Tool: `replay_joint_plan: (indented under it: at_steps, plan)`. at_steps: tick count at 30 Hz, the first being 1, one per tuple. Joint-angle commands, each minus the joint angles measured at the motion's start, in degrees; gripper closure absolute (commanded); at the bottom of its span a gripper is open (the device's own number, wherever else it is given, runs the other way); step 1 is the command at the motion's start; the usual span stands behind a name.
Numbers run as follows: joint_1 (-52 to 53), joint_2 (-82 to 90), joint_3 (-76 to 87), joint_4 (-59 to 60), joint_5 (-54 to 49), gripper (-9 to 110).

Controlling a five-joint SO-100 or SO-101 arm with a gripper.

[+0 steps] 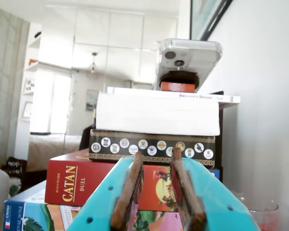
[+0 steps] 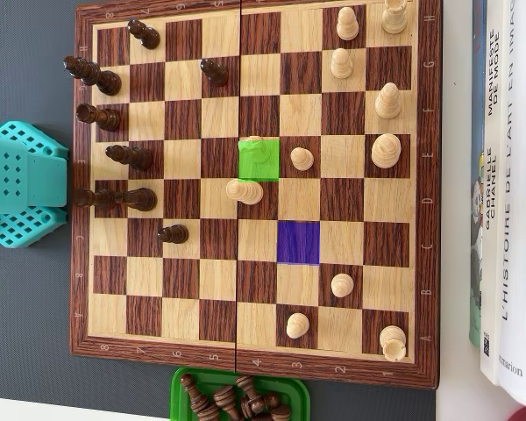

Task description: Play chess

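Overhead view, left to right: teal arm base (image 2: 22, 184) at the chessboard's (image 2: 254, 351) left edge, dark pieces, green square (image 2: 258, 160), purple square (image 2: 297, 242), light pieces, books (image 2: 507, 175) on the worktop. Wrist view: pincer (image 1: 156, 192) empty, jaws slightly parted, facing stacked game boxes (image 1: 82, 185) and a phone (image 1: 188, 60), chessboard out of sight.

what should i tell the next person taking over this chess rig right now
Pincer: raised off the board, aimed at a stack of board games, jaws slightly apart, holding nothing; the overhead view shows only the arm's teal base.
Chessboard: mid-game. One square is lit green and one purple. A light piece stands just below the green square, and a light pawn beside it.
Captured dark pieces lie in the green tray at the bottom edge.
Done: several captures. Left: possibly a move between the marked squares; the purple one is empty.
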Motion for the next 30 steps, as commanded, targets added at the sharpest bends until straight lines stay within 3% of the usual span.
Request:
replay_joint_plan:
  at_steps: [1,30]
  plan:
    - [0.3,0.6,0.3,-5.2,0.0,91]
    - [-0.1,0.6,4.0,-58.8,-0.1,91]
